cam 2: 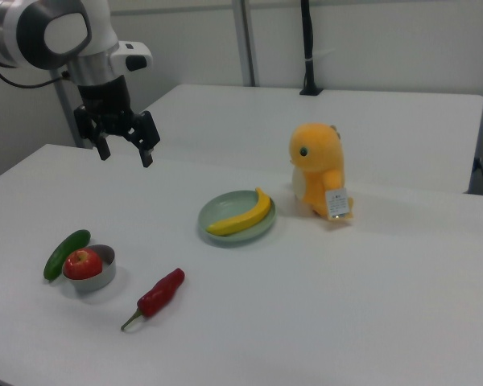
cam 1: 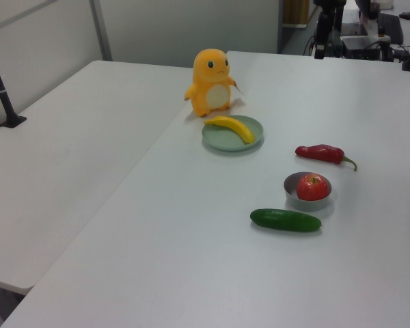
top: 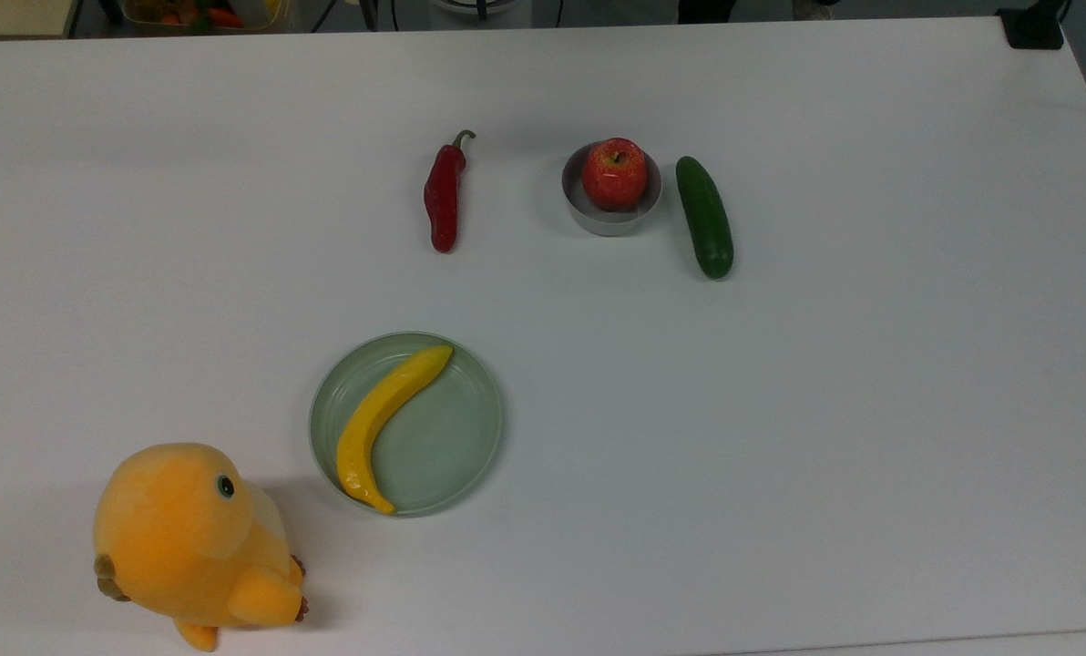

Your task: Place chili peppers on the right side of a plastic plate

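The glossy dark-red chili pepper [top: 444, 193], long and tapered with a curled green stem, is seen lying flat on the white table [top: 825, 410], well apart from the pale green round plastic plate [top: 452, 437]; in the top view it lies above the plate, its long axis running nearly up and down with the stem at the upper end. In the right view the chili [cam 2: 159, 296] is found low and to the right of the two-finger gripper [cam 2: 125, 149], so the coming reach is judged to be downward and toward the right view's right. The gripper is held high above the table with nothing between its fingers, which are spread apart and pointed down. The arm's white wrist is carried above it at the right view's upper left. A yellow banana [top: 386, 423] is laid along the top view's left half of the plate, leaving the other half bare. A grey round bowl [top: 612, 215] holding a red apple [top: 614, 172] and a dark green cucumber [top: 704, 216] are set to the top view's right of the chili, and an orange plush toy [top: 188, 538] stands near the plate.
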You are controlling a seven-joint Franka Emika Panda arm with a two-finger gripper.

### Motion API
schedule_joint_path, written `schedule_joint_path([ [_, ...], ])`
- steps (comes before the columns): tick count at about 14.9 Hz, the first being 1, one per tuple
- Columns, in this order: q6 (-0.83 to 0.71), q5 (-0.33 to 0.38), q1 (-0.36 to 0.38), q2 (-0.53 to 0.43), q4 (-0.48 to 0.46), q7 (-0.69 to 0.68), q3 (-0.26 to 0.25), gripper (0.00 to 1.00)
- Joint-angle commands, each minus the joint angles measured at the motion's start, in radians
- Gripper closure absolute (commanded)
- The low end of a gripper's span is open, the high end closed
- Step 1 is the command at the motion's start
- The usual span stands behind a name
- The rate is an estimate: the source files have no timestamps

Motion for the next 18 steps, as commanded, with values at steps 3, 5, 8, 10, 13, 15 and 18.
schedule_joint_path([
  [3, 0.028, 0.022, -0.017, -0.013, -0.018, -0.018, 0.01, 0.0],
  [5, 0.028, 0.022, -0.017, -0.013, -0.018, -0.016, 0.008, 0.0],
  [8, 0.026, 0.022, -0.017, -0.014, -0.018, -0.016, 0.008, 0.0],
  [10, 0.018, 0.022, -0.017, -0.014, -0.018, -0.016, 0.008, 0.0],
  [13, 0.011, 0.022, -0.015, -0.019, -0.019, -0.013, 0.008, 0.0],
  [15, -0.027, 0.02, -0.017, -0.022, -0.021, 0.007, 0.008, 0.0],
  [18, -0.098, 0.02, -0.02, -0.043, -0.019, -0.013, -0.002, 0.0],
])
